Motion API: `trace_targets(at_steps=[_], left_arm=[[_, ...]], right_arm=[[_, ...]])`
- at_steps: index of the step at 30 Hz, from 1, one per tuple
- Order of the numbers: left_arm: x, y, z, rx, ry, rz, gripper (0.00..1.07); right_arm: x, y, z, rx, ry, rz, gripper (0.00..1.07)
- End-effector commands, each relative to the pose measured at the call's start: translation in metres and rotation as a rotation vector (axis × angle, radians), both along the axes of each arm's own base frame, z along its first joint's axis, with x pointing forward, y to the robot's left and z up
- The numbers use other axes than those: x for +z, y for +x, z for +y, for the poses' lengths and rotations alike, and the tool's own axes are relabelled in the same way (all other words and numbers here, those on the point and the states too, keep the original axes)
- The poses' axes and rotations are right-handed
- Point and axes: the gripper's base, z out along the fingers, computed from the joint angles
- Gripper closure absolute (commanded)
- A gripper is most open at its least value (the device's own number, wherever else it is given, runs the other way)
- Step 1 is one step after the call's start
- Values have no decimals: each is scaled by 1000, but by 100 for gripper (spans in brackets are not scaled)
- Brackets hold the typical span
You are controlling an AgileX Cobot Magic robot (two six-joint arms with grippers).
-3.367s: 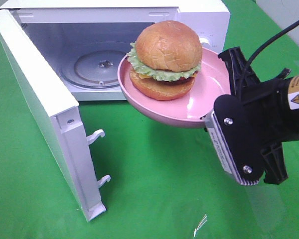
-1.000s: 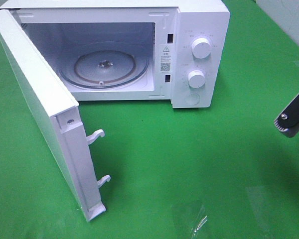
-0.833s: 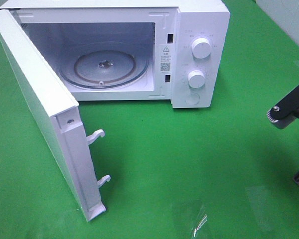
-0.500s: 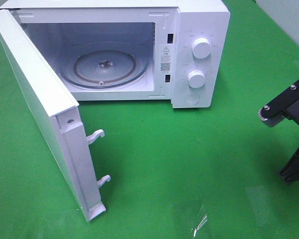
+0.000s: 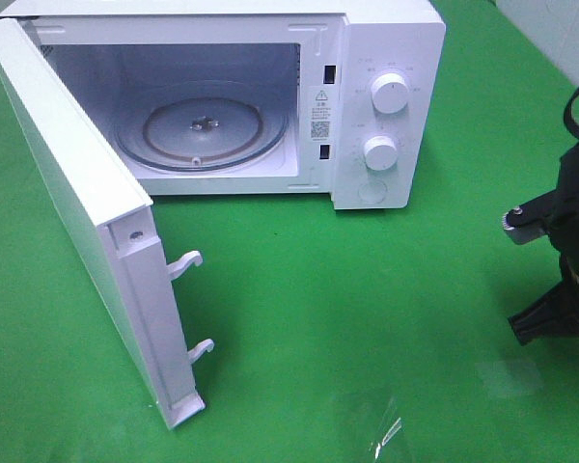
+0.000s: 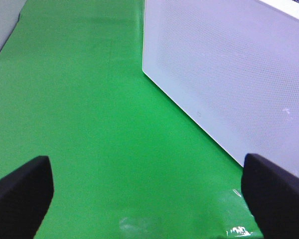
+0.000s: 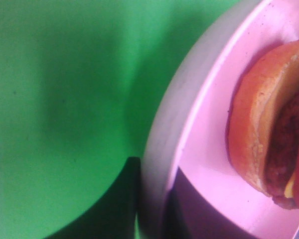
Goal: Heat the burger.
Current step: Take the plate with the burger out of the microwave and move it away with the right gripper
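Observation:
The burger [image 7: 269, 134] shows only in the right wrist view, very close: a tan-brown bun edge with a dark patty, lying on the round pink plate [image 7: 204, 149]. My right gripper [image 7: 152, 211] is shut on the plate's rim, with a dark finger on each side of it. In the exterior high view only black parts of the right arm [image 5: 565, 260] show at the right edge, and burger and plate are out of view. My left gripper [image 6: 149, 199] stands open over the green cloth, with nothing between its fingers [image 6: 20, 191].
The white microwave [image 5: 386, 58] stands at the back with its door [image 5: 87, 222] swung wide open to the left. Its glass turntable [image 5: 203, 130] is bare. Two latch hooks [image 5: 188, 260] stick out of the door. Green cloth [image 5: 367, 328] covers the table.
The plate with the burger, held before the microwave's opening seconds ago, has gone out of the exterior view to the right. Over the last second the right arm has come further into view there.

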Motion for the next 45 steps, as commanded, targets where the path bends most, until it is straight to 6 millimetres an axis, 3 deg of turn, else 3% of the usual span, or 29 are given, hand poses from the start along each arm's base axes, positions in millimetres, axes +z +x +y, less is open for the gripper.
trace_targets(at_steps=[1, 11, 15, 21, 26, 34, 40, 45], left_arm=[[0, 0, 0, -1, -3, -16, 13], [0, 0, 0, -1, -2, -16, 13], [0, 0, 0, -1, -2, -16, 13], [0, 0, 0, 0, -1, -16, 13], [0, 0, 0, 1, 0, -16, 13], [0, 0, 0, 1, 0, -16, 13], [0, 0, 0, 1, 0, -16, 13], [0, 0, 0, 1, 0, -16, 13]], right_arm=[[1, 11, -3, -6, -56, -18, 105], [-22, 33, 4, -4, -63, 25, 97], [-30, 41, 8, -30, -62, 21, 86], [-28, 47, 12, -48, -43, 7, 73], [-23, 48, 15, -55, -9, 13, 69], [5, 45, 22, -24, 96, -21, 69], [49, 35, 25, 42, 221, -81, 69], [64, 28, 26, 84, 266, -90, 69]])
